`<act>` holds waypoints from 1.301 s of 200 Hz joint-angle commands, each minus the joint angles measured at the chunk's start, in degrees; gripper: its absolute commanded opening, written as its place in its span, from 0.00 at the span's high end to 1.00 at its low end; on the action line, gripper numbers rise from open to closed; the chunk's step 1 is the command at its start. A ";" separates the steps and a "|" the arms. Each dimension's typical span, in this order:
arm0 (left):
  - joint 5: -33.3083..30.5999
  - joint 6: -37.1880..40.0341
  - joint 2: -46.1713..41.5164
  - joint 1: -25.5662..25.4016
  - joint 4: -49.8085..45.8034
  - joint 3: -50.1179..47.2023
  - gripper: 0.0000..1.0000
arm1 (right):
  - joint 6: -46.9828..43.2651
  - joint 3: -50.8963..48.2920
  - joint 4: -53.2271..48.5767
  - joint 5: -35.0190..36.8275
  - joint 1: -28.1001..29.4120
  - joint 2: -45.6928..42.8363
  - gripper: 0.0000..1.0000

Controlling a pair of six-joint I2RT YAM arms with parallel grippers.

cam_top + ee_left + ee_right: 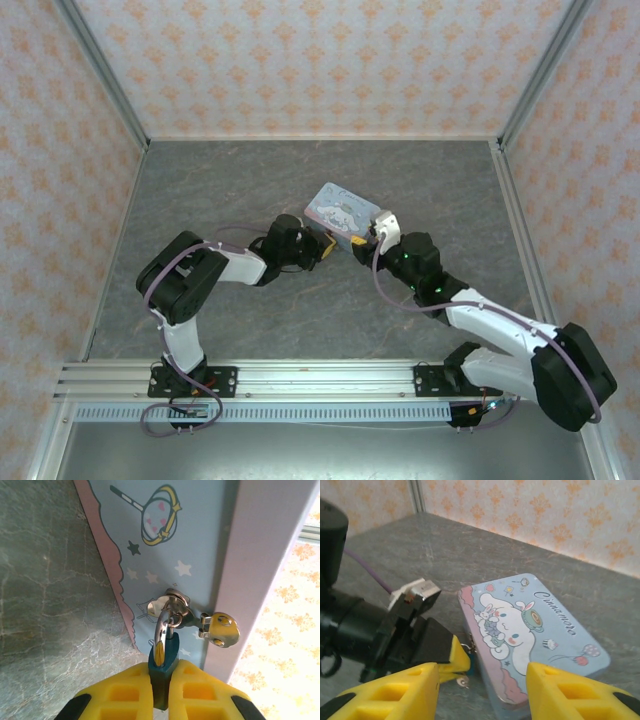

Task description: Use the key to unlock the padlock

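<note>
The padlock (165,656) sits clamped inside the left gripper (161,687)

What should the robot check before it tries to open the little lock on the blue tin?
1. Padlock gripped: ok. The left gripper is shut on the padlock.
2. Shackle through the ring on the tin: ok, it is threaded.
3. Key in the right gripper: not ok. It is open and empty.
4. Key found: cannot tell. A tiny silvery bit lies by the left gripper.
5. Tin flat on the table: ok.
</note>
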 commanded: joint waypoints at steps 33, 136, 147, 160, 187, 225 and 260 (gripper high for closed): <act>2.08 -2.15 -1.90 -0.32 -2.45 2.78 1.00 | -22.46 -0.89 -7.73 7.83 3.71 0.59 0.49; 2.49 -0.88 -1.85 -0.70 -5.34 4.57 1.00 | -36.95 1.84 -1.87 18.72 11.07 12.69 0.50; 2.45 -0.89 -1.90 -0.72 -5.34 4.50 1.00 | -36.81 2.26 -0.28 18.43 11.25 14.38 0.51; 2.49 -0.76 -1.83 -0.71 -5.23 4.55 1.00 | -36.36 2.01 3.38 18.56 11.29 16.34 0.52; 2.75 -0.64 -1.72 -0.82 -5.08 4.73 1.00 | -36.07 1.40 8.90 17.07 11.34 19.99 0.52; 2.59 -0.04 -1.98 -0.87 -5.76 4.99 1.00 | -34.61 1.17 13.70 14.69 11.29 23.35 0.52; 2.66 0.30 -2.15 -0.99 -6.18 5.16 1.00 | -33.85 1.86 16.62 14.22 11.03 27.04 0.52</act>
